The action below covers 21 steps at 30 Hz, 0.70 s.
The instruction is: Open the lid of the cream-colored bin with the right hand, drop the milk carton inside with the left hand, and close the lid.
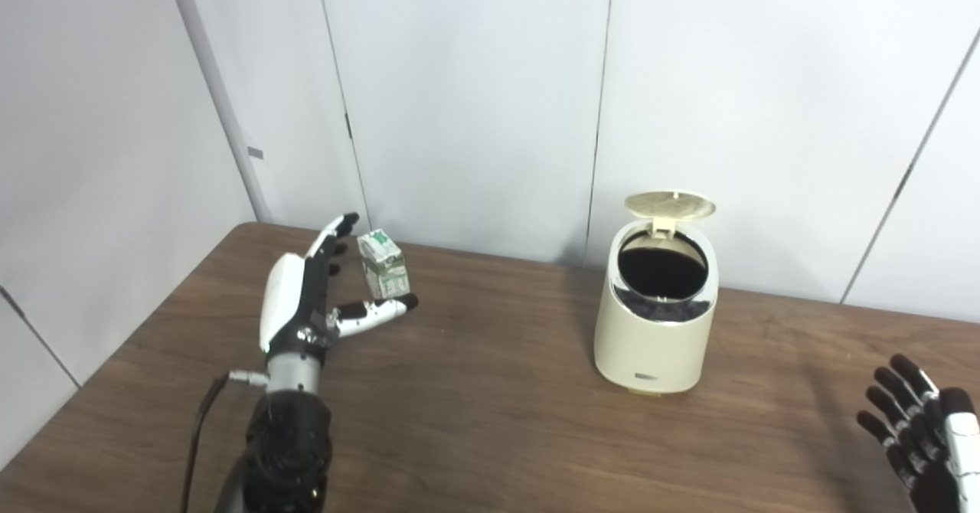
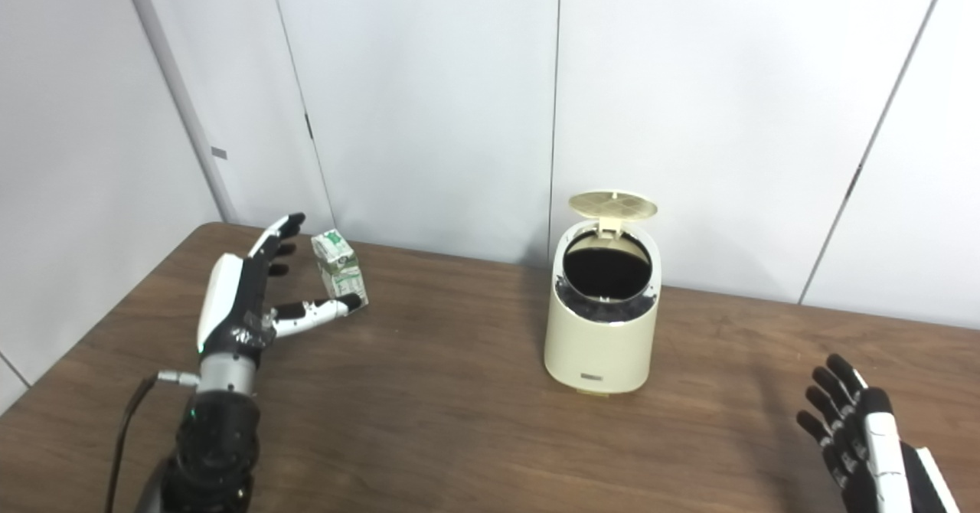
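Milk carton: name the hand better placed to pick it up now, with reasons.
Left. The left hand is open right beside the milk carton, fingers spread around it. The right hand is open at the table's near right corner, to the right of the bin, whose lid already stands up.

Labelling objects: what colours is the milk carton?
Milk carton: white with green print, clearest in left eye view.
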Each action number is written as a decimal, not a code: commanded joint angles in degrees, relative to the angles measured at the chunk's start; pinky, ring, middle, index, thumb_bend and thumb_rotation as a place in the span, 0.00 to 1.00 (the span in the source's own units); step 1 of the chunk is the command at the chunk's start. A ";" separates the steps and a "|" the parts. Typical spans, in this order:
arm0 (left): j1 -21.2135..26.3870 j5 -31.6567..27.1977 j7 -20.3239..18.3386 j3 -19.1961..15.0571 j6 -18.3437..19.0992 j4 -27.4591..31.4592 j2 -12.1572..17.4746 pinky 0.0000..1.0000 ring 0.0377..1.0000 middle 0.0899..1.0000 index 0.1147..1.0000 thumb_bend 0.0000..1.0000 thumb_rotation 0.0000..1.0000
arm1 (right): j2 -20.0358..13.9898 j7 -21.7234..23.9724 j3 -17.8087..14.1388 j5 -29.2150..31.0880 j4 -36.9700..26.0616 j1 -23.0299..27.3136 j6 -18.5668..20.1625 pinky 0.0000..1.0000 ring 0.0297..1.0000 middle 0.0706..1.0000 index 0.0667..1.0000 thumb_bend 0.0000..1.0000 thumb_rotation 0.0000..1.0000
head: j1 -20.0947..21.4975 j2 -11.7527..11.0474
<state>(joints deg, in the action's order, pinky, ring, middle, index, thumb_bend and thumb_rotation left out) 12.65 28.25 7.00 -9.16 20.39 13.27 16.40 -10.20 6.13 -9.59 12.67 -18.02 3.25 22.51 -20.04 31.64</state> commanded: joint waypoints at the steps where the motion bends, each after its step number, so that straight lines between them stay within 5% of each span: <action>1: 3.56 0.39 -0.71 0.26 -0.18 -0.80 2.49 0.82 0.91 0.95 0.94 0.91 0.13 | -0.41 -0.36 -0.09 0.31 -3.13 1.06 -0.40 0.91 0.95 0.94 0.94 0.55 0.93 | -0.14 -0.03; 8: 8.20 -0.15 -3.50 1.81 -0.30 -8.86 7.16 0.86 0.97 1.00 0.98 0.95 0.14 | -0.18 -0.63 0.34 0.16 -3.83 1.43 0.48 0.94 0.96 0.95 0.95 0.53 0.96 | 0.21 0.04; 21: 14.20 -1.73 -8.16 5.04 1.58 -18.19 11.10 0.85 0.97 0.99 0.97 0.97 0.14 | -0.24 -0.37 0.19 0.75 -6.02 1.28 1.85 0.95 0.97 0.96 0.96 0.52 0.99 | 0.32 0.28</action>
<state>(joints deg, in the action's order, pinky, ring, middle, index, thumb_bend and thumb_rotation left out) 23.86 26.49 -0.74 -4.41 21.92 -5.72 25.51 -9.81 5.83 -9.25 12.80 -21.58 3.23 24.95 -19.69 31.90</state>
